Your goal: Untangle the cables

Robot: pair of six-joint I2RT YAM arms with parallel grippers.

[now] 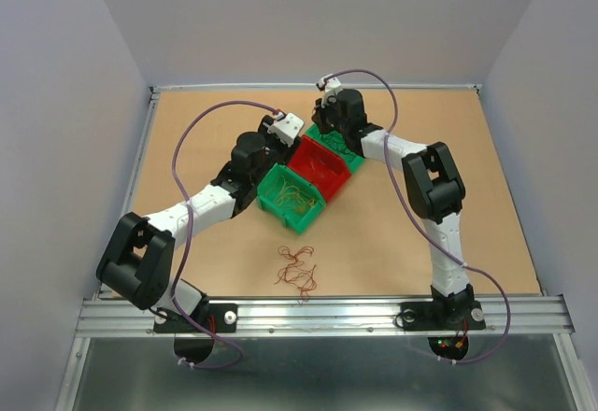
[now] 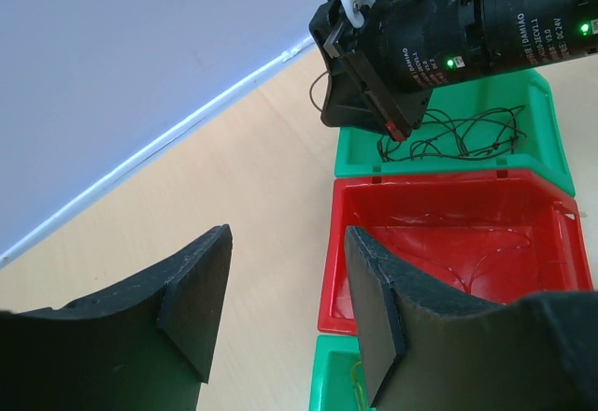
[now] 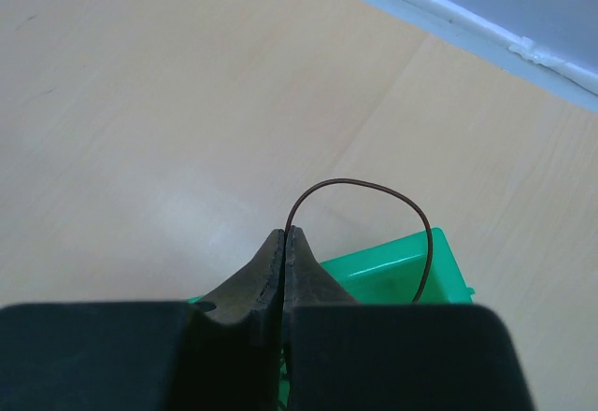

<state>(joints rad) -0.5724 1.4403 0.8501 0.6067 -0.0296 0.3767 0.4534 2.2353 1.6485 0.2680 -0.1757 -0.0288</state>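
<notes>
A red-brown clump of cables [image 1: 297,271] lies on the table near the front. Yellow-orange strands [image 1: 291,194] lie in the near green bin [image 1: 271,207]. Dark strands [image 2: 458,135] lie in the far green bin [image 2: 551,149]. Thin reddish strands [image 2: 486,262] lie in the red bin [image 2: 333,271]. My right gripper [image 3: 285,236] is shut on a dark brown cable [image 3: 374,185] that loops up and down into the green bin [image 3: 402,262]. It hangs over that bin's left end [image 2: 360,84]. My left gripper [image 2: 285,308] is open and empty, just left of the red bin.
The three bins stand touching in a diagonal row at mid-table [image 1: 318,166]. The two wrists are close together above the bins' far left side [image 1: 304,126]. The table's raised back edge [image 2: 187,121] runs behind.
</notes>
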